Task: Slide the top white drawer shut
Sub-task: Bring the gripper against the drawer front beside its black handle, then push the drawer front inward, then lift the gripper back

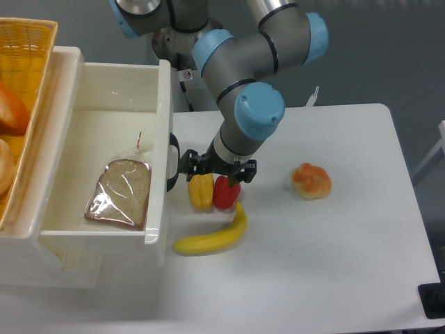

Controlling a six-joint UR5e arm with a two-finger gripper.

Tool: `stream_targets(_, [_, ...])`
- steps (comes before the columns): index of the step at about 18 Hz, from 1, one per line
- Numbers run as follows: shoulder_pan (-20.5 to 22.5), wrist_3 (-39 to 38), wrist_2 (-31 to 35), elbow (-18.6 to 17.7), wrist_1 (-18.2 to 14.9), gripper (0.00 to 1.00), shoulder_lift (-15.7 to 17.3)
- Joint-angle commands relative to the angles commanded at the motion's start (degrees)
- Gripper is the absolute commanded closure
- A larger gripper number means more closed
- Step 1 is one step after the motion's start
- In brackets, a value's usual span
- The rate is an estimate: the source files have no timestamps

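The top white drawer (164,125) stands pulled out at the left, a deep glossy cream box with a bagged slice of bread (120,193) lying inside. Its black curved handle (172,161) sits on the right-facing front. My gripper (212,167) hangs just right of that handle, close to it, above the yellow pepper (201,192) and red pepper (225,193). The fingers are open, but I cannot tell whether they touch the handle.
A banana (212,236) lies in front of the peppers. A bun (311,180) rests on the white table (334,264) to the right. A yellow wicker basket (24,83) with bread sits on the cabinet at far left.
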Motion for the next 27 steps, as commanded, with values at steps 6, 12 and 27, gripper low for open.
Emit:
stream_targets(6, [0.0,0.18,-0.52,0.0,-1.23,0.0,0.26])
stream_targets(12, [-0.09,0.27,-2.55,0.0,-2.02,0.0,0.35])
stream_targets(27, [-0.96,0.35,-5.89,0.0,-4.04,0.0,1.58])
